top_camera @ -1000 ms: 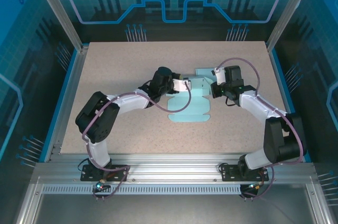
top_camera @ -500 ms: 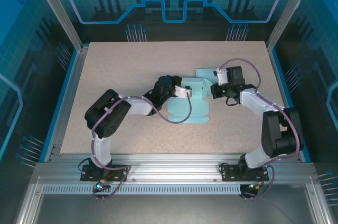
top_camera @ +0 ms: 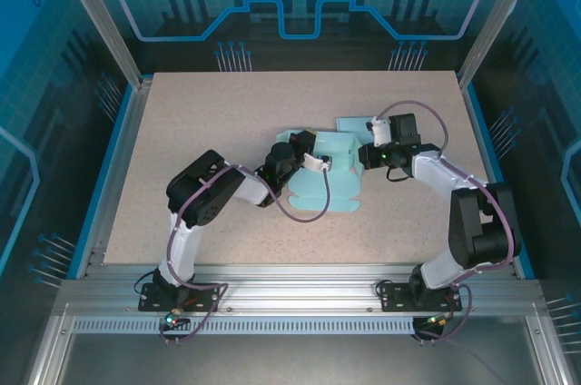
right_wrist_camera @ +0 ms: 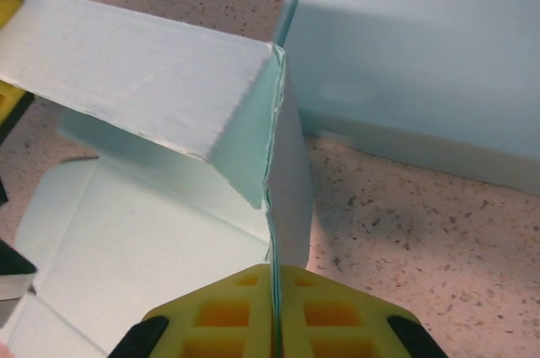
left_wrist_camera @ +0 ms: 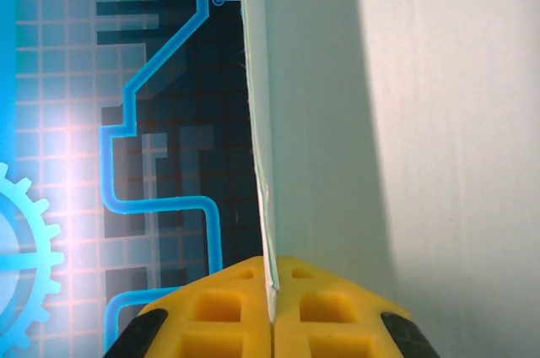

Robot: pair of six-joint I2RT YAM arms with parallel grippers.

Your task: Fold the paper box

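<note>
The paper box (top_camera: pixel 329 183) is pale teal card, partly folded, in the middle of the table. My left gripper (top_camera: pixel 300 150) is shut on the box's back wall (left_wrist_camera: pixel 405 122), whose edge runs up from between the yellow fingertips (left_wrist_camera: pixel 272 278), and it holds the panel raised on end. My right gripper (top_camera: pixel 361 156) is shut on the box's right wall (right_wrist_camera: pixel 287 164), where two upright walls meet at a corner; the card's edge sits between its yellow pads (right_wrist_camera: pixel 274 272). The box's flat base (right_wrist_camera: pixel 126 240) lies to the left of that wall.
A separate teal box lies on the speckled table (right_wrist_camera: pixel 405 206) beyond the right gripper. Metal frame posts and blue panels (top_camera: pixel 290 4) enclose the table. Both arms crowd the table's middle.
The left arm has swung inward and turned its wrist up, keeping hold of the already upright back wall. The right gripper has stayed on the right wall.
</note>
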